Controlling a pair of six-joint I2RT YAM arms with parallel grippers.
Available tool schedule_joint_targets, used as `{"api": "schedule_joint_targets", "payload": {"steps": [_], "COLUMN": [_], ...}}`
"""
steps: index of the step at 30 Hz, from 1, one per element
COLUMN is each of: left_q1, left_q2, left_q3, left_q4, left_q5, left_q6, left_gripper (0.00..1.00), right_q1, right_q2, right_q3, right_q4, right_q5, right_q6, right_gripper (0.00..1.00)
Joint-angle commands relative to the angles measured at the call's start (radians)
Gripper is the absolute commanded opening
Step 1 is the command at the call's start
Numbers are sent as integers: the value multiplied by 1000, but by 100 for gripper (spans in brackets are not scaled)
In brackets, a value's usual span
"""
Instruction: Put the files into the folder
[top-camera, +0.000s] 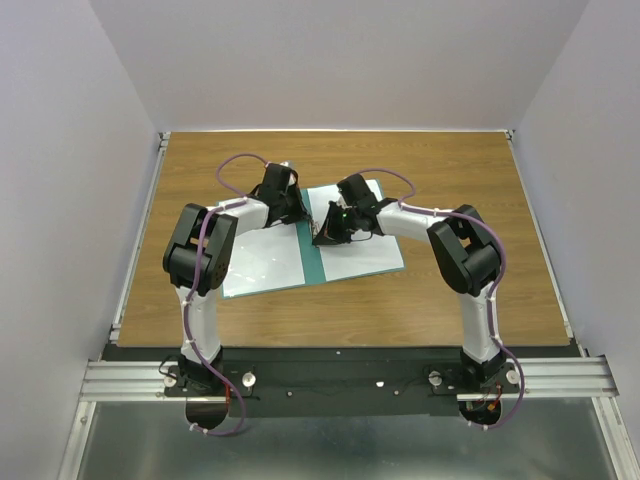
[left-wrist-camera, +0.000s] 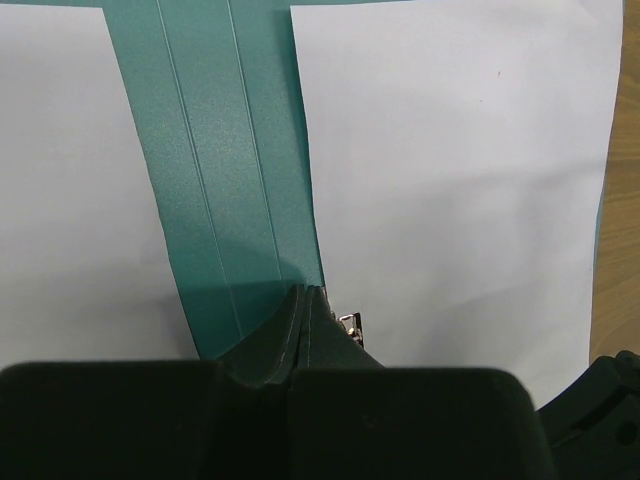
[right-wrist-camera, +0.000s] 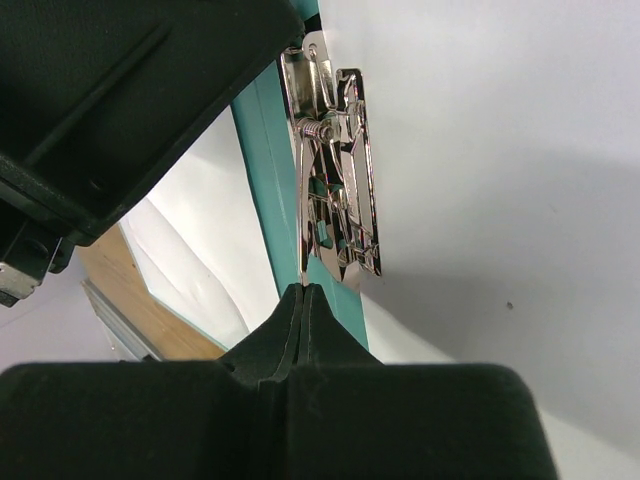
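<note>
The teal-green folder (top-camera: 371, 256) lies open on the table, its spine (left-wrist-camera: 215, 170) between two white areas. A white sheet (left-wrist-camera: 450, 180) lies on the right half, and another white sheet (left-wrist-camera: 70, 200) covers the left half. My left gripper (left-wrist-camera: 305, 290) is shut and empty, tips on the spine beside the metal clip (left-wrist-camera: 350, 325). My right gripper (right-wrist-camera: 303, 290) is shut on the raised lever of the metal clip (right-wrist-camera: 335, 170). In the top view the left gripper (top-camera: 300, 212) and the right gripper (top-camera: 325, 235) meet over the spine (top-camera: 311, 255).
The wooden table (top-camera: 450, 170) is walled by grey panels on three sides. The left gripper's black body (right-wrist-camera: 120, 100) hangs close above the clip in the right wrist view. A metal rail (top-camera: 340, 375) runs along the near edge.
</note>
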Motion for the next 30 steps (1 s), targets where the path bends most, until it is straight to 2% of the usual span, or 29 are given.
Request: {"api": "schedule_joint_targets", "payload": {"steps": [1,12,21,25,30], "left_q1": [-5,-6,-6,-6,-5], "left_q2": [64,81,95,96,95], "left_q3": [6,29,34,35,45], "left_q4": [-35,-55,-66,-67,-76], "left_q5": [-68,-89,-114,-112,-128], "left_q6": [54,71,75,74,77], "left_gripper": [0,0,0,0,0], "right_q1": [-3,-29,-40,-48,-57], "right_q2": [37,94,169,170,184], "right_q3": [-60,-86,-113,-128,-160], "right_q4": [-153,-162,-176,-187,-188], "right_q5": [28,-40,-23,38,-4], "right_q6": [-63,-117,-166,-175,-212], "right_gripper": [1,1,1,1,1]}}
